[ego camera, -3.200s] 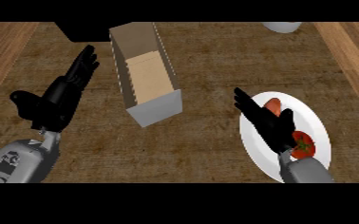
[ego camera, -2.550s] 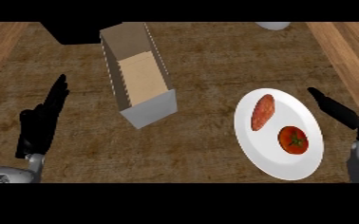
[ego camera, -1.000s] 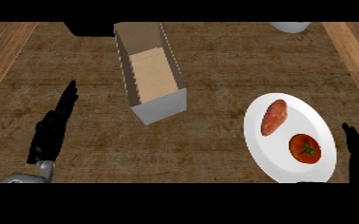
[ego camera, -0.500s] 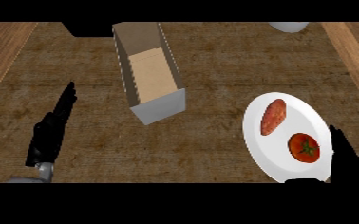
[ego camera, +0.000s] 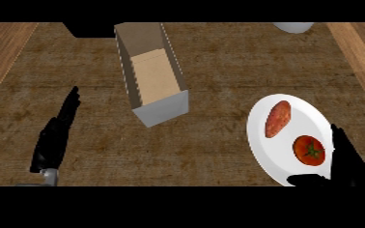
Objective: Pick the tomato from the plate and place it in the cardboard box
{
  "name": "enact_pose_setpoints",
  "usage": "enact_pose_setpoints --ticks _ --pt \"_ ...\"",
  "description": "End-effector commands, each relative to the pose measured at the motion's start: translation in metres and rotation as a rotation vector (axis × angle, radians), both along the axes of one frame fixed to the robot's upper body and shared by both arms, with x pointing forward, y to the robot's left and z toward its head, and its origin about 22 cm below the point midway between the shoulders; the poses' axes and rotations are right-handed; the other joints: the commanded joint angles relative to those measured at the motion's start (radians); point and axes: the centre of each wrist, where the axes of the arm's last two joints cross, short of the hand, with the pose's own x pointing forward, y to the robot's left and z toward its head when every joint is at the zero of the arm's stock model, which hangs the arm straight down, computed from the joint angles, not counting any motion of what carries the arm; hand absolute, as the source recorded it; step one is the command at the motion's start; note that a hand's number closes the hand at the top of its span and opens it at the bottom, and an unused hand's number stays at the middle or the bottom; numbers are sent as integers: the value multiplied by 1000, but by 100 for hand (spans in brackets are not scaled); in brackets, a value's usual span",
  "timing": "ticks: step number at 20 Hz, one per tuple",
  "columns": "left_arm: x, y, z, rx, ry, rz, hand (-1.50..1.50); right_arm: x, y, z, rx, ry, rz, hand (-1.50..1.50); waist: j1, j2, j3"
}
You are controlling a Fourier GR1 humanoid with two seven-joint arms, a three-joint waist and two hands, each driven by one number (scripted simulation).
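Observation:
A red tomato (ego camera: 309, 150) with a green stalk lies on the white plate (ego camera: 279, 149) at the lower right, beside an oblong reddish sweet potato (ego camera: 277, 119). My right hand (ego camera: 344, 157) comes in at the lower right corner, fingers straight along the plate's right rim, thumb under the tomato, not touching it. The open cardboard box (ego camera: 152, 75) stands left of centre, long and narrow, with nothing visible inside. At the lower left, edge-on, my left hand (ego camera: 55, 136) rests with fingers straight, well away from the box.
A white bowl's edge (ego camera: 293, 27) shows at the top right. A dark object (ego camera: 89, 28) sits at the top, left of the box. Lighter wooden strips border the dark counter on both sides.
The right hand has come further into view beside the plate, with its thumb now showing below the tomato. The left hand has barely moved.

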Motion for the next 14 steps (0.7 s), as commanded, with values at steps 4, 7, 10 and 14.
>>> enact_pose_setpoints --ticks 4,7,10,14 --pt "14 3 6 6 -15 3 0 6 2 -17 -4 5 -7 -150 -1 0 0" --pt "5 -1 2 -4 22 -4 0 4 4 -23 7 -19 3 -150 -1 0 0" --pt "8 13 3 6 -3 0 0 23 7 -4 14 -28 -8 -150 1 0 0" --pt "0 3 -3 1 9 -3 0 19 -18 -33 10 -16 -10 -150 1 0 0"
